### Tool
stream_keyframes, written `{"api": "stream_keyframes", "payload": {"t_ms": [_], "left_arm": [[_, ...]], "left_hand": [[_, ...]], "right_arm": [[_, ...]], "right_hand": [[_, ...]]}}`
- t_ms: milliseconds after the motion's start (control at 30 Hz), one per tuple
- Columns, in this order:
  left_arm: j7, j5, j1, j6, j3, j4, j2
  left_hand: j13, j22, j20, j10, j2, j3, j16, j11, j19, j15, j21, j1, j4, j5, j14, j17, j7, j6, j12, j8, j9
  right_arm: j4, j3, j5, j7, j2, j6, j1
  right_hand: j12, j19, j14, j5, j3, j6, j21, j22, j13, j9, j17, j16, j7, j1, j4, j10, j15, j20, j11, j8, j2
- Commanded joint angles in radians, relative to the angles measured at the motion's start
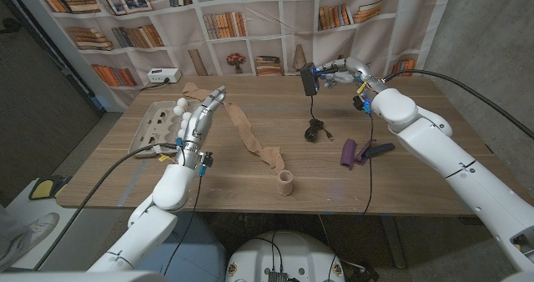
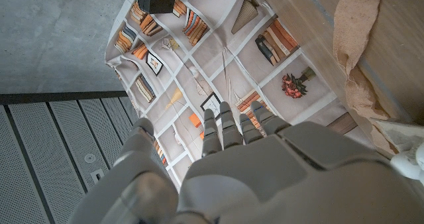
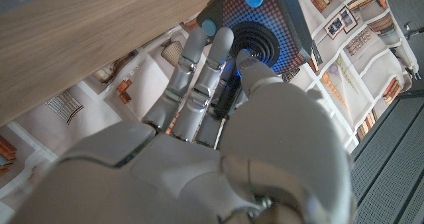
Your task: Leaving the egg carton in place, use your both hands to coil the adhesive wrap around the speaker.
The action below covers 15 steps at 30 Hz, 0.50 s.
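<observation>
head view: right hand (image 1: 340, 70) grips the small black speaker (image 1: 308, 79) aloft, cable dangling; tan adhesive wrap (image 1: 250, 138) lies unrolled; left hand (image 1: 200, 121) open.

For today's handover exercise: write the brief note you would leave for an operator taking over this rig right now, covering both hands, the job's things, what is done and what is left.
Right hand: holds the speaker lifted above the table's far side, its cable hanging to the tabletop.
Left hand: open, fingers extended, raised beside the egg carton, holding nothing.
Adhesive wrap: lies as a long loose strip across the table, its roll standing near the front edge.
Done: speaker picked up; carton in place.
Left: take up the wrap with the left hand and coil it around the speaker.
</observation>
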Motion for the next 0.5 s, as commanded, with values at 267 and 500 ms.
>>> {"api": "stream_keyframes", "payload": {"t_ms": [267,500], "left_arm": [[0.082,0.190,-0.007,0.001,0.013,-0.004,0.022],[0.106,0.252,0.003,-0.005,0.007,-0.009,0.036]], "left_hand": [[0.002,-0.001,0.000,0.014,0.000,0.017,-0.001,-0.002,0.011,-0.003,-0.001,0.054,-0.012,0.008,0.003,0.000,0.007,0.016,0.005,0.010,0.001],[0.002,-0.002,-0.008,0.024,-0.015,0.020,-0.003,-0.015,0.012,-0.011,-0.004,0.086,-0.014,0.007,0.005,0.000,-0.002,0.030,0.005,0.012,0.001]], "right_arm": [[0.001,0.030,0.025,-0.008,-0.006,0.023,-0.021],[-0.001,0.044,0.065,0.016,-0.001,0.016,-0.019]], "right_hand": [[0.017,-0.001,0.015,0.006,0.038,0.005,0.016,-0.001,0.069,0.001,0.006,-0.006,0.007,0.033,0.025,0.052,-0.061,-0.081,0.027,-0.005,0.036],[0.016,-0.003,0.016,0.007,0.039,0.005,0.022,-0.002,0.070,0.001,0.007,-0.008,0.008,0.033,0.025,0.052,-0.061,-0.081,0.025,-0.005,0.035]]}}
